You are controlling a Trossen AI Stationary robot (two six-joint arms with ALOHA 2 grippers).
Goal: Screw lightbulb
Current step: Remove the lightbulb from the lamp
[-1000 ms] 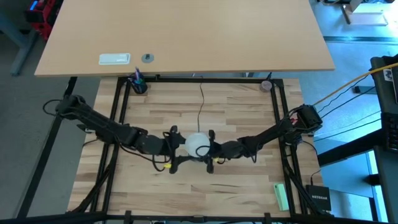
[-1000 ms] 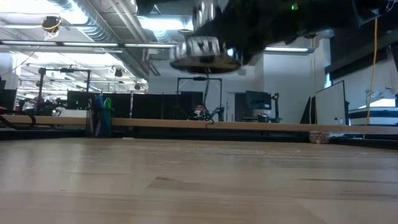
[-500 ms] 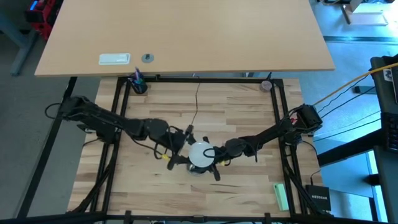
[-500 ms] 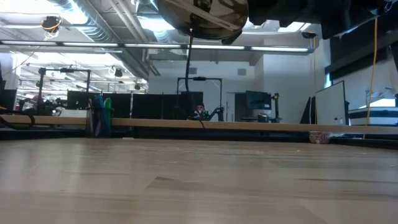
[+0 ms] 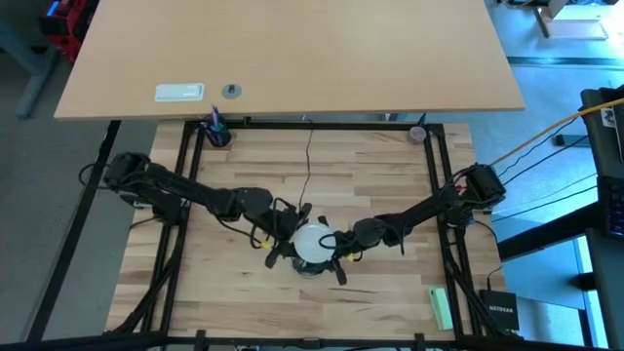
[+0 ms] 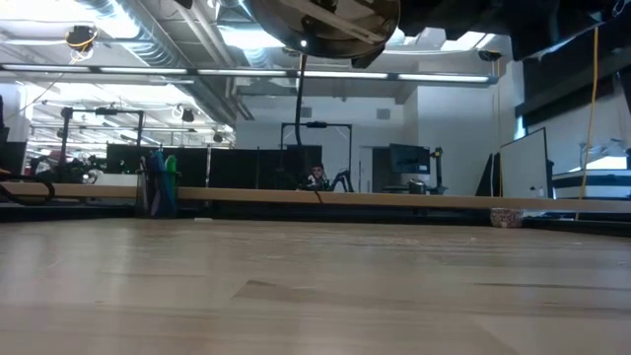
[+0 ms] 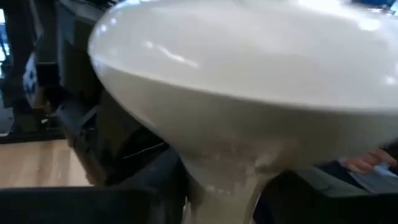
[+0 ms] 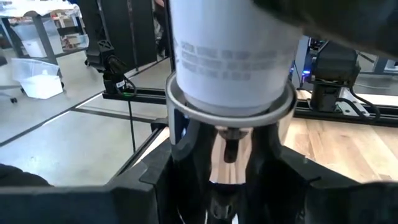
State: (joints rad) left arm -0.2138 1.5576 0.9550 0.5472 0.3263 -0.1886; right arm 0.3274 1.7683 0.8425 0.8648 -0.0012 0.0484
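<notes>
The lightbulb (image 5: 313, 240) was held above the middle of the table (image 5: 390, 175), nearer its front edge, seated in the silver socket (image 8: 229, 130), on which the right gripper (image 5: 336, 244) had its jaws closed partway. The left gripper (image 5: 290, 237) was at the bulb's narrow neck, though whether its jaws had yet pinched the glass could not be told. The bulb looked light, smooth and breakable, best held gently around the narrow neck below the dome.
</notes>
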